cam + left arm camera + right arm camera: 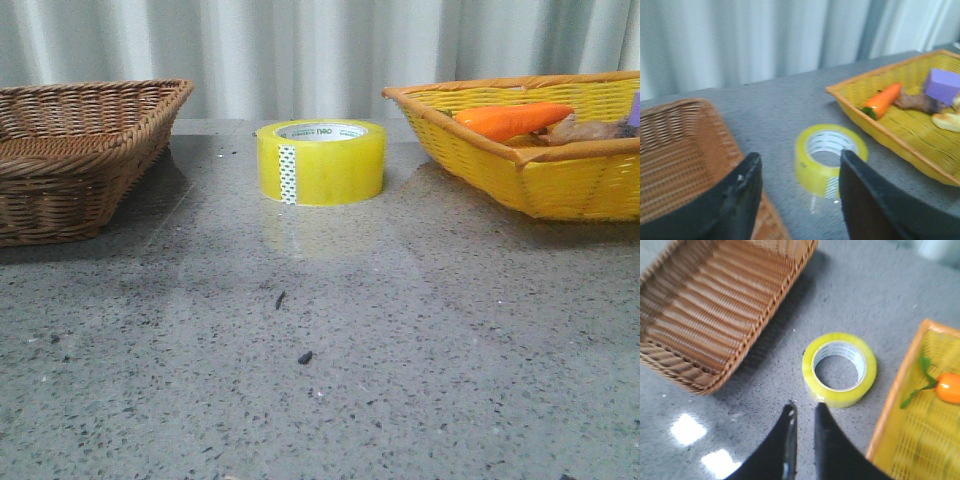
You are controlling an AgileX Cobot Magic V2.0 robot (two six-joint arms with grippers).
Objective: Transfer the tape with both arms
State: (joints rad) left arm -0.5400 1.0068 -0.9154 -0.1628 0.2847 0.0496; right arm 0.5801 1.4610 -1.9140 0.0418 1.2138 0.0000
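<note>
The tape (320, 160), a thick yellow-green roll with a white core, lies flat on the grey table, midway between two baskets. Neither gripper shows in the front view. In the left wrist view my left gripper (800, 156) is open and empty, held above the table with the tape (812, 172) beyond and between its fingers, apart from them. In the right wrist view my right gripper (805, 407) has its fingers almost together with nothing between them, above the table just short of the tape (840, 396).
A brown wicker basket (80, 160) stands at the left, also seen in the wrist views (675, 150) (715, 315). A yellow basket (540, 180) at the right holds an orange carrot (510, 120), a purple block (942, 85) and other items.
</note>
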